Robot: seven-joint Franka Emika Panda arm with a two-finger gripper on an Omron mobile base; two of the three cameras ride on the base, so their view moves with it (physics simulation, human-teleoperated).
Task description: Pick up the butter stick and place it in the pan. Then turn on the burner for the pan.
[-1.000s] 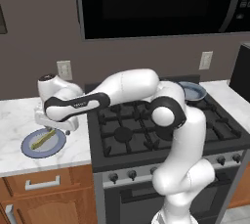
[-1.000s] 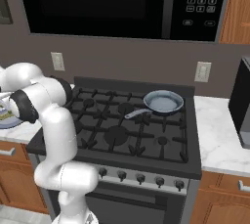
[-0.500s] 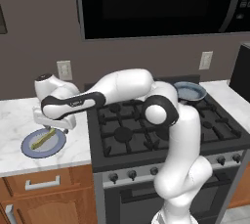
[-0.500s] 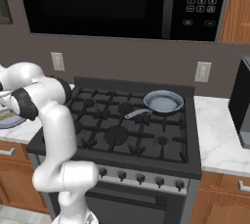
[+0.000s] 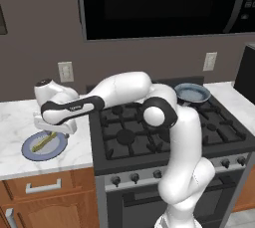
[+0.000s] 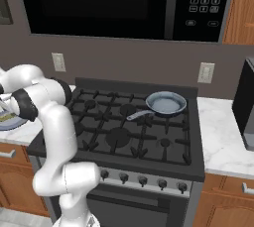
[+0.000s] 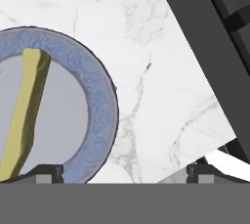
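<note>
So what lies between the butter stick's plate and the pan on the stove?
In the left base view, bare marble counter, then the stove's black burner grates, crossed by the robot's arm, separate the plate from the pan.

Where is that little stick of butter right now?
The butter stick lies on a round blue plate on the marble counter left of the stove, just under the open claw. The hand view shows it too, at the left.
</note>
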